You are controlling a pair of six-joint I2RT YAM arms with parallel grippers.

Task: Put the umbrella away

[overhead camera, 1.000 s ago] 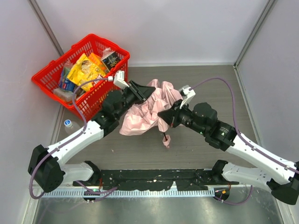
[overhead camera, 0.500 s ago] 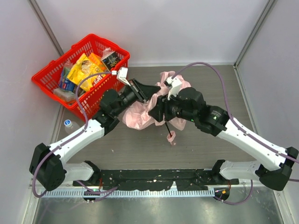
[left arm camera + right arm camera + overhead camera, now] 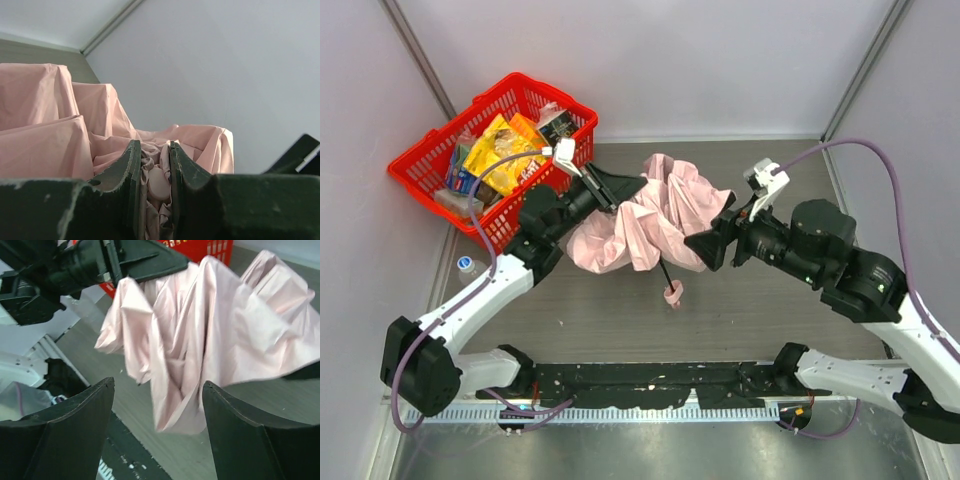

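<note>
The umbrella (image 3: pixel 650 215) is a crumpled bundle of pale pink fabric hanging above the table, with its thin black shaft and small pink handle (image 3: pixel 672 293) pointing down toward the near side. My left gripper (image 3: pixel 632 186) is shut on the umbrella's top end; in the left wrist view its jaws (image 3: pixel 152 170) pinch bunched pink fabric and a small rounded pink tip. My right gripper (image 3: pixel 705 238) stands open just right of the fabric, holding nothing. In the right wrist view the umbrella (image 3: pixel 215 325) hangs ahead of the spread fingers (image 3: pixel 80 415).
A red basket (image 3: pixel 430 175) filled with snack packets stands at the back left, close behind my left arm. A small clear bottle (image 3: pixel 468 266) lies by the left wall. The black rail (image 3: pixel 650 380) runs along the near edge.
My right gripper has opened, let go of the umbrella and drawn back to the right. My left gripper keeps its hold, and the fabric now hangs spread toward the right.
</note>
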